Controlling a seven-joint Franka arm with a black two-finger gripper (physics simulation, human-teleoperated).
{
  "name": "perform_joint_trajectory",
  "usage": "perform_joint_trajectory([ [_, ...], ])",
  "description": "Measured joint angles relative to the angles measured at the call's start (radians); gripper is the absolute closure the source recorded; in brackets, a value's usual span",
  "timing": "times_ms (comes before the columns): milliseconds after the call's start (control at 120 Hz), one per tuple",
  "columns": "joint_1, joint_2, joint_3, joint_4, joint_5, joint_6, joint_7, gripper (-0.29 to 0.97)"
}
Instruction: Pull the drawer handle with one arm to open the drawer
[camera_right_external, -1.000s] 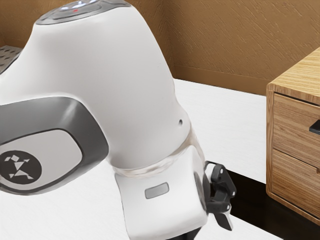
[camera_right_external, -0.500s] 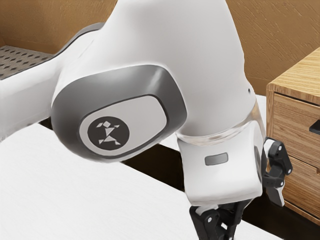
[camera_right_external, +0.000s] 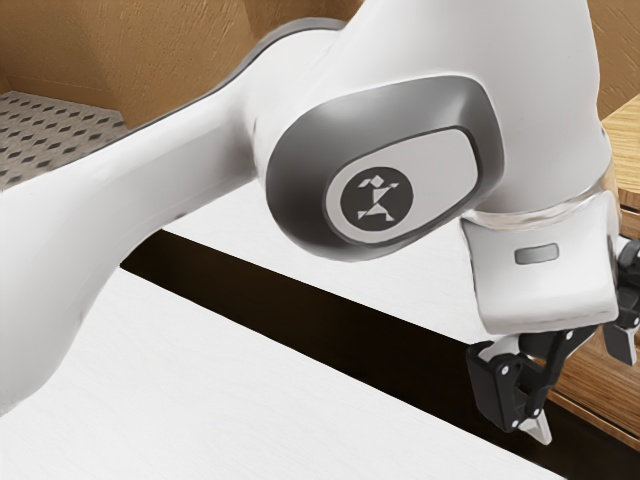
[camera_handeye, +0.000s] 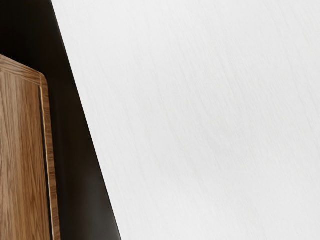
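Diamond-patterned tiled floor shows at the exterior view's far left, behind the white arm (camera_right_external: 200, 200), which reaches across toward the right. White counter (camera_right_external: 200, 400) lies below the arm, split by a dark gap (camera_right_external: 330, 320). Tool (camera_right_external: 522, 412) hangs low at the right over the gap, near the wooden drawer cabinet (camera_right_external: 605, 395) at the exterior view's right edge. Can't tell if the tool is open or closed. In the wrist view, a corner of the drawer cabinet borders the dark gap, with the counter beyond.
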Motion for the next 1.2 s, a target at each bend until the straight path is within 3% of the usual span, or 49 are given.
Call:
perform_joint_trajectory([
  [342,0.000,0.168,0.020,0.193,0.003,-0.038,0.041,0.00],
  [558,0.000,0.188,0.034,0.250,0.005,-0.033,0.057,0.00],
  [1075,0.007,0.216,0.064,0.255,0.006,0.181,0.079,0.00],
  [1200,0.008,0.217,0.063,0.255,0.006,0.214,0.082,0.06],
])
